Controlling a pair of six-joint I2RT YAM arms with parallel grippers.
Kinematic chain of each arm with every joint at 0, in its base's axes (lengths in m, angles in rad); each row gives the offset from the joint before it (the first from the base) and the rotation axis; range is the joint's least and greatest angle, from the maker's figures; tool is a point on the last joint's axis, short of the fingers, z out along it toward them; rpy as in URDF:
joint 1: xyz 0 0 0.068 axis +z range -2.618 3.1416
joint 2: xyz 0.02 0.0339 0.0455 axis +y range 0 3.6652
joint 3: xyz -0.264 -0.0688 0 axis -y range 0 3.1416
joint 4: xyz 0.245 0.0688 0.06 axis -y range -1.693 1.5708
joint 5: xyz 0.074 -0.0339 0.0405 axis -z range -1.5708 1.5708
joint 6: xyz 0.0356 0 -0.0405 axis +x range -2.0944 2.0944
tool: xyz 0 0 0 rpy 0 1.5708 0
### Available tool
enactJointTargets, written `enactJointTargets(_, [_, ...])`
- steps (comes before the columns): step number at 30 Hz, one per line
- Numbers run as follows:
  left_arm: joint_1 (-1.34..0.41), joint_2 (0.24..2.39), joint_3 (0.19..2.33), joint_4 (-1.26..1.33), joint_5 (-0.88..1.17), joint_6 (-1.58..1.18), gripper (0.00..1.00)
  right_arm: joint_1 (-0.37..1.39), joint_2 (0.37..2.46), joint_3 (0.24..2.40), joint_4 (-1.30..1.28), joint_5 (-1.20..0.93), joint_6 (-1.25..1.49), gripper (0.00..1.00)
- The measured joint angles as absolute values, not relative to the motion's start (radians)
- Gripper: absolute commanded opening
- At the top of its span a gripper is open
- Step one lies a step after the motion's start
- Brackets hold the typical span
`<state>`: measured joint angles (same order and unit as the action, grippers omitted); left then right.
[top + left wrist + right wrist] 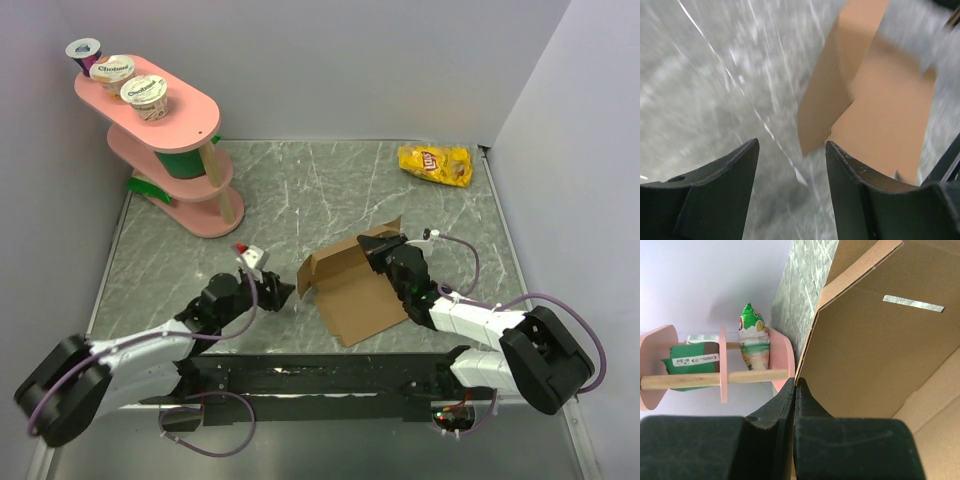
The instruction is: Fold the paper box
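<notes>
The paper box (352,293) is a brown cardboard sheet lying partly folded on the marble table (300,190), with flaps raised at its left and far edges. My right gripper (370,247) is shut on the box's far flap. In the right wrist view the right gripper (796,382) pinches the edge of that cardboard panel (875,340). My left gripper (283,293) stands open just left of the box's left flap, with nothing between its fingers. The left wrist view is blurred: the left gripper (792,145) hangs over bare table, the cardboard (880,110) just beyond its right finger.
A pink tiered shelf (170,150) with yoghurt cups (143,92) on top stands at the back left. It shows in the right wrist view as the pink shelf (780,355) holding green packets. A yellow chip bag (436,164) lies at the back right. Walls enclose the table.
</notes>
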<state>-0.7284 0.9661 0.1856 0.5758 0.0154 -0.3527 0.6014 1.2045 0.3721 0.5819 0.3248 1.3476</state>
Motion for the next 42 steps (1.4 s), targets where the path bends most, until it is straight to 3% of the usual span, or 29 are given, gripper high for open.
enactJointTargets(9, [-0.728,1.171,0.224,0.633,0.142,-0.337,0.58,0.601,1.2,0.372,0.575,0.324,1.341,0.0])
enactJointTargets(12, [-0.728,1.211,0.243,0.687,0.163,-0.328,0.48,0.601,1.2,0.372,0.575,0.323,1.34,0.0])
enactJointTargets(16, [-0.728,1.268,0.264,0.746,0.185,-0.319,0.26,0.601,1.2,0.372,0.575,0.322,1.336,0.0])
enactJointTargets(24, [-0.75,1.308,0.317,0.737,0.17,-0.329,0.01,0.595,1.2,0.373,0.572,0.337,1.326,0.0])
enactJointTargets(36, [-0.943,1.409,0.508,0.55,-0.202,-0.569,0.01,0.649,1.171,0.367,0.558,0.491,1.311,0.0])
enactJointTargets(42, [-0.958,1.456,0.593,0.453,-0.288,-0.659,0.01,0.668,1.139,0.367,0.508,0.573,1.311,0.0])
